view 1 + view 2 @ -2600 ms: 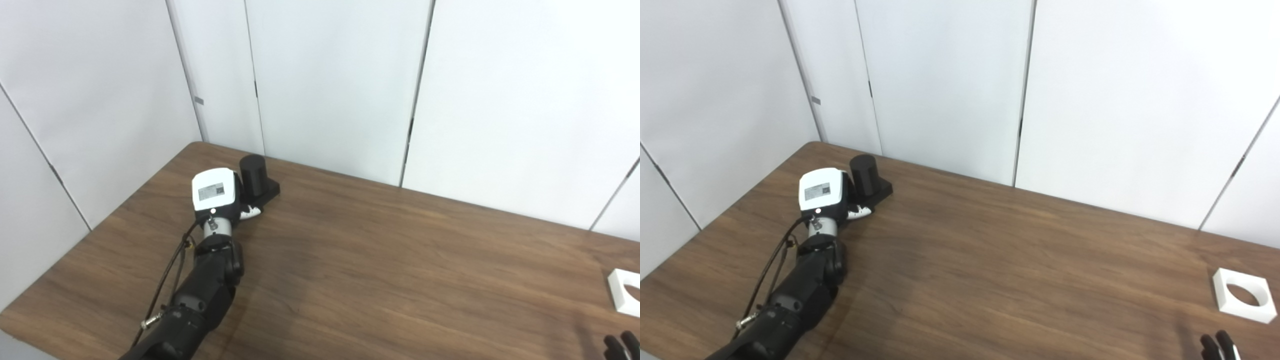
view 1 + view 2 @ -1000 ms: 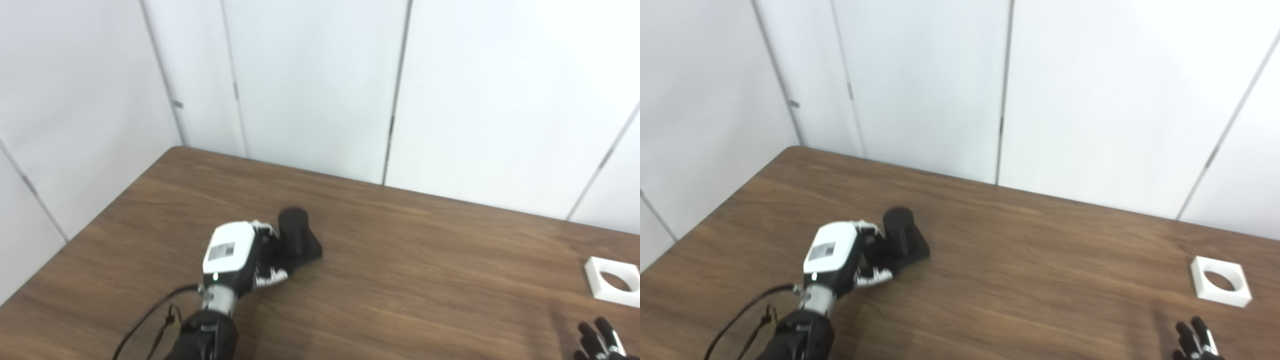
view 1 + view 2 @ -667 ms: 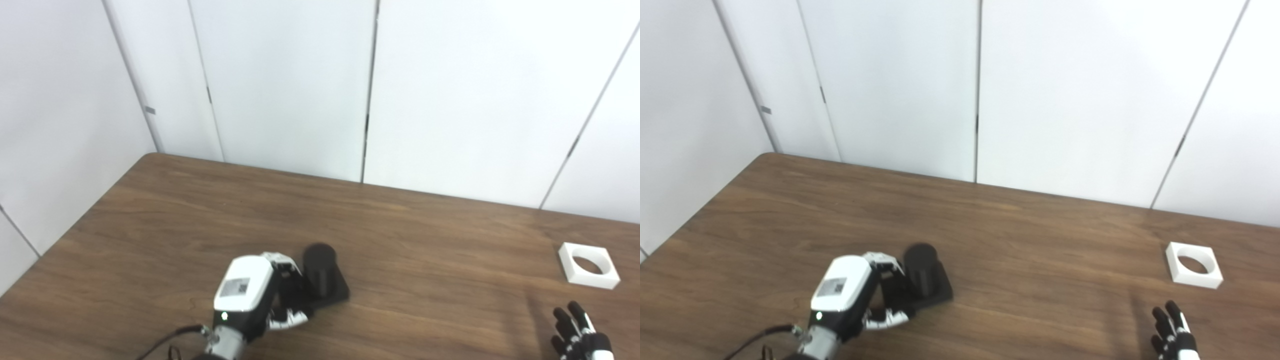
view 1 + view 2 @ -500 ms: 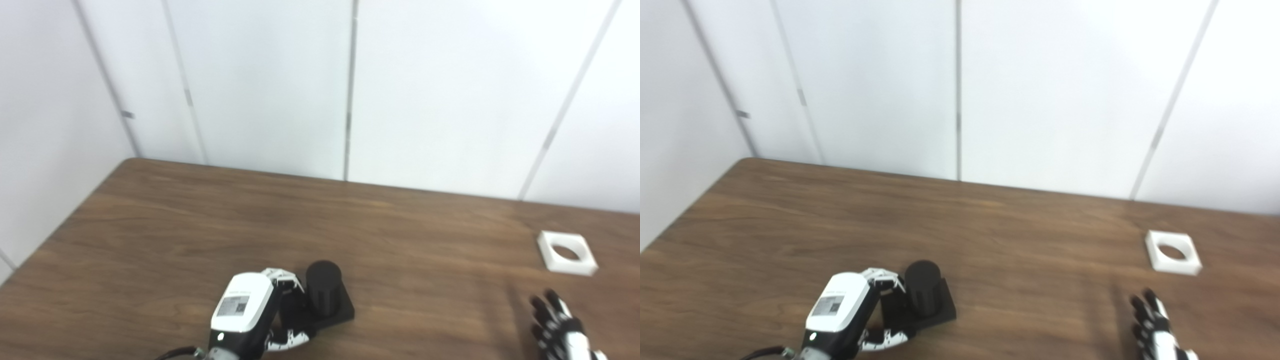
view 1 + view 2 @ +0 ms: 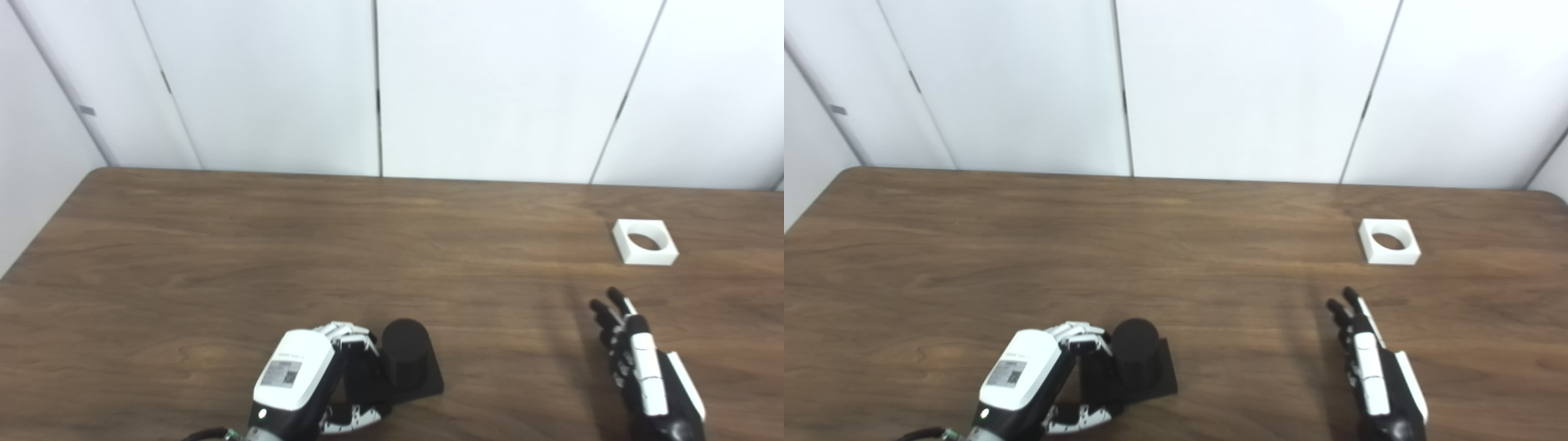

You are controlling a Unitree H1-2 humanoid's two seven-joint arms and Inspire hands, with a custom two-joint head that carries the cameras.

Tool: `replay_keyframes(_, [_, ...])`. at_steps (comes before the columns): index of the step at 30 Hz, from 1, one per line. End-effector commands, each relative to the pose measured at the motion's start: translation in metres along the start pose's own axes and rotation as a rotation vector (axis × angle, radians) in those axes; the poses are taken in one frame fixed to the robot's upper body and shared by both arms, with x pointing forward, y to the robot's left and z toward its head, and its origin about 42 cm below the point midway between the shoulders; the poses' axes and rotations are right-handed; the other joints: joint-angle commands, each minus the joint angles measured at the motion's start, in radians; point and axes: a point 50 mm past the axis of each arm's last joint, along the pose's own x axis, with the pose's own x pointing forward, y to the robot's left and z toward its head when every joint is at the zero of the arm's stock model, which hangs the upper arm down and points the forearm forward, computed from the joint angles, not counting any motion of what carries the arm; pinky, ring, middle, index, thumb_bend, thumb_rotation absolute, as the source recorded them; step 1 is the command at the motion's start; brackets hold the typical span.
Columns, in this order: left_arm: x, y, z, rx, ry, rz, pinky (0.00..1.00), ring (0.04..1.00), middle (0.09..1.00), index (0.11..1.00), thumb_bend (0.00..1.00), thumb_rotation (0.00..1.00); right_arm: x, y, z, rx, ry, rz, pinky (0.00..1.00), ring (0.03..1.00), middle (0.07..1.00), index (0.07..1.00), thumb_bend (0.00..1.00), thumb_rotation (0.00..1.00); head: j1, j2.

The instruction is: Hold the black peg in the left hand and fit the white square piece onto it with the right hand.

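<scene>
**Peg held, square piece untouched**

My left hand (image 5: 306, 383) is closed around the square base of the black peg (image 5: 404, 358), which stands upright on the table (image 5: 245, 245) near its front edge. My right hand (image 5: 643, 373) is empty, fingers extended. The white square piece (image 5: 645, 242) lies flat well beyond it.

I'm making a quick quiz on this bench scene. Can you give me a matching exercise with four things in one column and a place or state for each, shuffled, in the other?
Things:
1. black peg
2. white square piece
3. left hand
4. right hand

Places or states:
A. open, fingers stretched out, holding nothing
B. lying alone at the far right of the table
C. upright on its flat square base
D. fingers closed on the black base

Pairs: 1-C, 2-B, 3-D, 4-A
</scene>
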Motion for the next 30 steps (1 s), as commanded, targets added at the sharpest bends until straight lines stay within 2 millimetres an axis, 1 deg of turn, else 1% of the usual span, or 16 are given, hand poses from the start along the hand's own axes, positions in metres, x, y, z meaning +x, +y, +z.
replay_keyframes(1, [-0.001,0.005,0.003,0.016,-0.039,0.002,0.67,0.763,0.726,0.485,0.51,0.05,-0.005,0.013,0.006,0.040,-0.023,-0.006,1.00,0.960,0.913,0.952,0.50,1.00,-0.006,0.007])
replay_keyframes(5, [-0.001,0.005,0.003,-0.004,-0.057,-0.010,0.66,0.765,0.727,0.485,0.51,0.05,-0.004,0.014,0.007,0.028,-0.017,-0.013,1.00,0.958,0.909,0.946,0.52,1.00,-0.008,0.010])
replay_keyframes(7, [-0.001,0.005,0.004,-0.010,-0.063,-0.013,0.66,0.763,0.726,0.485,0.51,0.05,-0.004,0.014,0.009,0.028,-0.014,-0.013,1.00,0.960,0.911,0.949,0.53,1.00,-0.015,0.021])
replay_keyframes(9, [0.000,0.006,0.004,-0.014,-0.069,-0.017,0.65,0.764,0.726,0.485,0.51,0.05,-0.004,0.014,0.011,0.028,-0.006,-0.010,1.00,0.968,0.916,0.950,0.53,1.00,-0.016,0.024])
replay_keyframes(16, [0.002,0.011,0.001,-0.011,-0.079,-0.016,0.66,0.759,0.723,0.485,0.51,0.05,-0.001,0.013,0.012,0.018,-0.007,-0.013,1.00,0.977,0.910,0.944,0.54,1.00,-0.015,0.027])
replay_keyframes(22, [0.001,0.016,0.003,-0.020,-0.077,0.017,0.65,0.749,0.715,0.487,0.52,0.07,0.000,0.011,0.012,0.016,-0.005,-0.015,1.00,0.984,0.910,0.941,0.54,1.00,-0.007,0.028])
replay_keyframes(27, [0.000,0.023,0.006,0.008,-0.092,0.031,0.70,0.757,0.725,0.491,0.52,0.08,0.000,0.012,0.012,0.030,-0.002,-0.018,1.00,0.977,0.912,0.946,0.53,1.00,-0.006,0.028])
replay_keyframes(28, [0.000,0.025,0.007,0.018,-0.097,0.031,0.72,0.761,0.727,0.542,0.75,0.23,0.000,0.012,0.012,0.031,-0.003,-0.017,1.00,0.975,0.915,0.948,0.52,1.00,-0.006,0.028])
replay_keyframes(29, [0.000,0.026,0.007,0.025,-0.101,0.031,0.74,0.764,0.731,0.568,0.85,0.29,0.000,0.012,0.012,0.031,-0.003,-0.016,1.00,0.974,0.916,0.949,0.52,1.00,-0.006,0.028])
replay_keyframes(30, [0.000,0.027,0.008,0.035,-0.107,0.029,0.75,0.766,0.733,0.581,0.89,0.33,0.000,0.012,0.012,0.029,-0.003,-0.017,1.00,0.973,0.916,0.950,0.52,1.00,-0.004,0.026])
